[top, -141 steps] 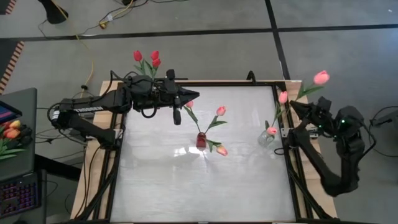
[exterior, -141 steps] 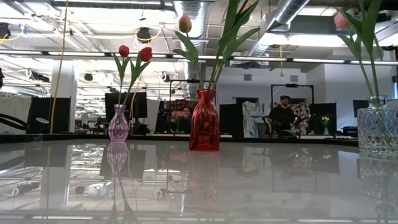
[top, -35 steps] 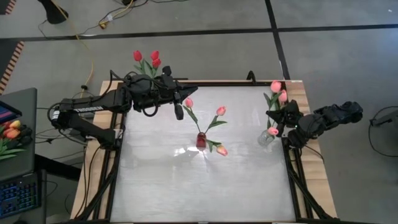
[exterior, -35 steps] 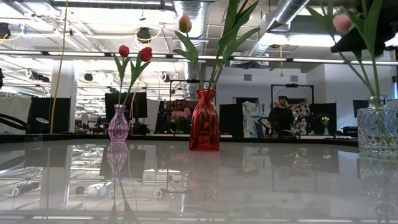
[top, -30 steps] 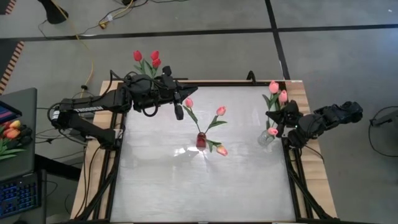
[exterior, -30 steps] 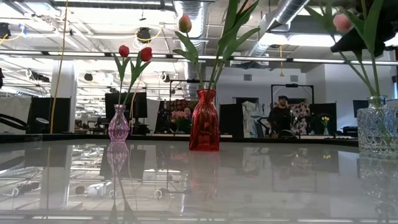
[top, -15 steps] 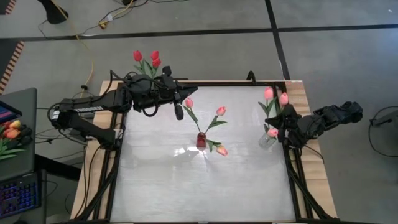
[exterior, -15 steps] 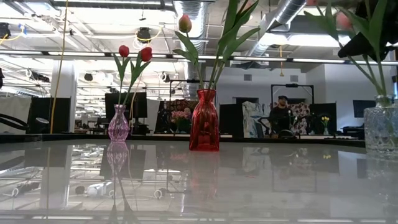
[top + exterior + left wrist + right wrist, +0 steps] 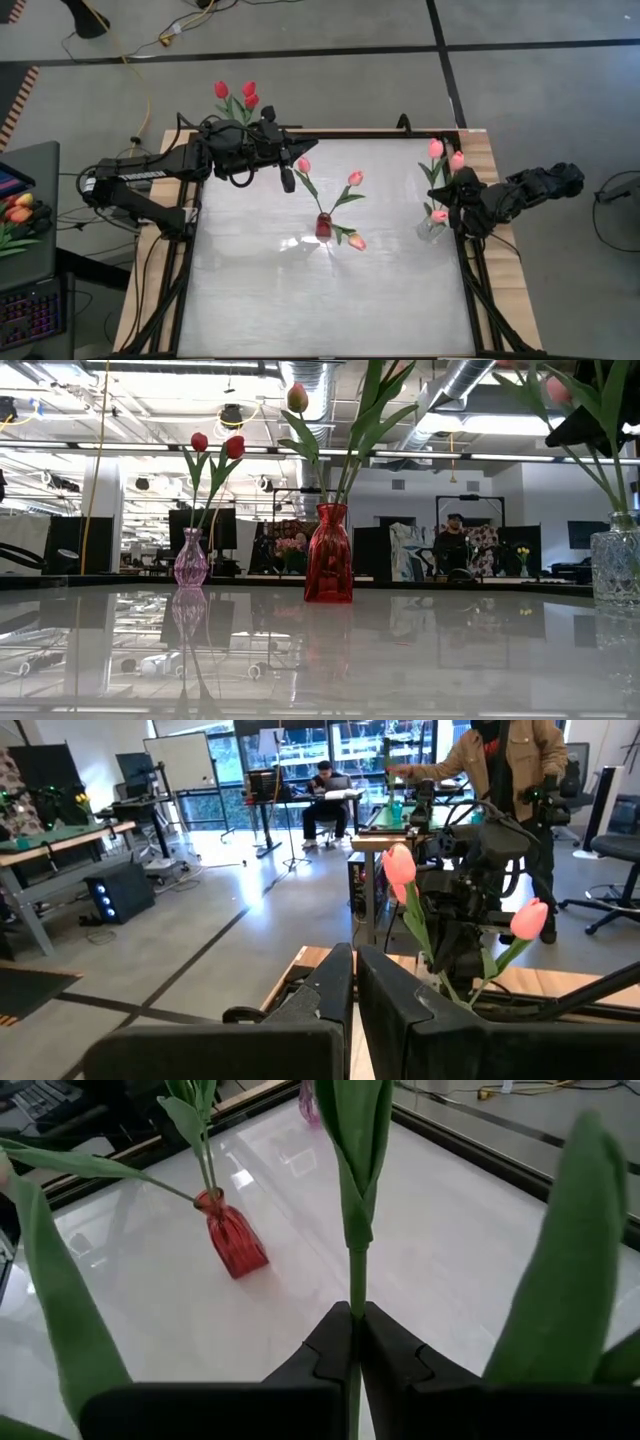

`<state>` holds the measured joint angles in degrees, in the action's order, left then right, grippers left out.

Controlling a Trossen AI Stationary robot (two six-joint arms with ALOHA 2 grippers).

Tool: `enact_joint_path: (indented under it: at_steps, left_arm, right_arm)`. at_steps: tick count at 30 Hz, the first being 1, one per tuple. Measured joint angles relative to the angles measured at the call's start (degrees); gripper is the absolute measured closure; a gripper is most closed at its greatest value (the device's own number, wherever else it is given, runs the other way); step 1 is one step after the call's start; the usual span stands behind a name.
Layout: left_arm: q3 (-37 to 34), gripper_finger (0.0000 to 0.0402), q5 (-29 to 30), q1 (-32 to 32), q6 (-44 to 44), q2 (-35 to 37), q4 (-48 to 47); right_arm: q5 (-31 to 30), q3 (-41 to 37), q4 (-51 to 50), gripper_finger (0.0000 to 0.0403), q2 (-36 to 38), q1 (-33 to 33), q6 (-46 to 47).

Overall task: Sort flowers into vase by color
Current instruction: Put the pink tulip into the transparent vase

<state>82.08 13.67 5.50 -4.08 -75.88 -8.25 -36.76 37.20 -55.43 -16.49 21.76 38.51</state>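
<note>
The clear vase (image 9: 430, 226) has shifted; right end effector (image 9: 354, 1342) clamps its pink tulip's stem (image 9: 356, 1280).

Right gripper (image 9: 452, 196) carried pink tulip (image 9: 436, 149) in from off-table to clear vase (image 9: 431, 226); stem now stands in it. Vase nudged slightly toward the table's right edge.

We see a bright, evenly lit scene, with ceiling strip lights (image 9: 140, 445) in the low view glaring white and mirrored as sheen on the glossy tabletop (image 9: 300, 290). In the right wrist view the nearest leaves (image 9: 560, 1270) are soft and out of focus. Shadows are faint throughout.
</note>
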Motion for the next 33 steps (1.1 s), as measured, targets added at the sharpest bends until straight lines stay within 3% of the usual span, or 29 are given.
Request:
enact_joint_path:
  at_steps: [13,21,29,33]
  left_arm:
    - [0.00,0.0395,-1.40,0.00,0.02,0.00,-0.02]
    - [0.00,0.0395,-1.42,0.00,0.02,0.00,0.00]
    - [0.04,0.0395,-7.31,0.00,3.28,-1.82,0.78]
    - [3.61,0.0390,-10.43,-0.09,7.20,-5.79,-0.58]
  right_arm:
    - [8.17,0.03,-0.31,0.0351,0.00,0.00,0.22]
    - [8.93,0.03,-0.88,0.0351,0.02,0.00,0.10]
    - [8.90,0.03,-0.88,0.0351,0.02,0.00,0.08]
    - [8.88,0.03,-0.89,0.0351,0.02,0.00,0.08]
